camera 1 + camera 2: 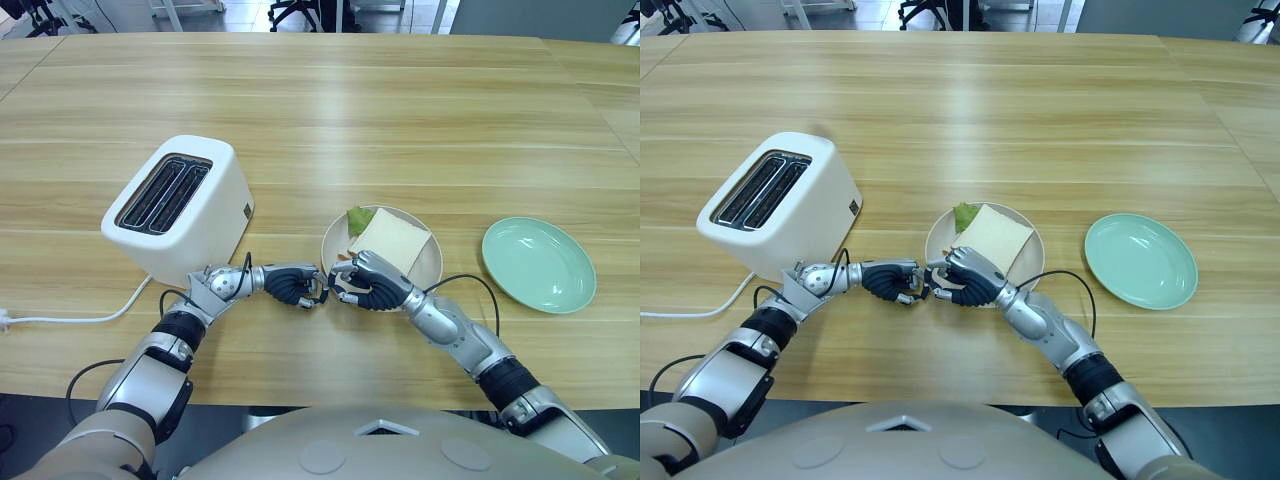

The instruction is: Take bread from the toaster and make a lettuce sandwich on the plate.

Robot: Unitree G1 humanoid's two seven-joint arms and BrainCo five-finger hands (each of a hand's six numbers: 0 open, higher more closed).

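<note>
Your square white bread slice lies over green lettuce leaf on the round beige plate. Your right hand sits at the plate's near rim and your left hand just beside it, both curled and empty.

The toaster stands on the left. In the middle, the plate carries bread over lettuce. The second plate lies to its right.

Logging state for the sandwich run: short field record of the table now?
plate: beige, bread slice lying over lettuce
toaster: white, left of plate, no bread sticking out
green plate: right of the beige one
left hand: fingers curled, beside plate's near-left rim
right hand: fingers curled, at plate's near rim, nothing visibly held
</note>
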